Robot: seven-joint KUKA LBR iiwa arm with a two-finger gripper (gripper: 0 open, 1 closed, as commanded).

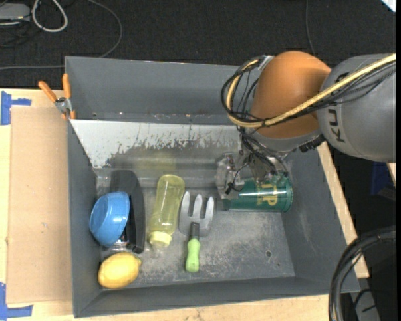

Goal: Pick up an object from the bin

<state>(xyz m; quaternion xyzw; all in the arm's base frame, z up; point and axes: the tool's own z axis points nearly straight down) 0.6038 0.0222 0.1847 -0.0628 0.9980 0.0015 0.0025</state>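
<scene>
The green can lies on its side in the right-middle of the bin, its length running across the frame, and that is the main worry: a round, smooth body on a flat floor will probably roll or skid away if I press on it off-centre, and a grip at only its left end would likely let the heavier right part swing down and slip free on the lift. A second risk, as I judge it, is the grey-tined hand fork with the green handle just left of the can, with the pale yellow bottle beyond it; a shoved can could knock into them. My gripper sits low at the can's left end, right against it or just above it, though I cannot be sure it touches. My own orange wrist cover and cables hang over the spot, so I cannot tell how wide my jaws stand, nor whether anything is between them; I claim no hold on the can.
</scene>
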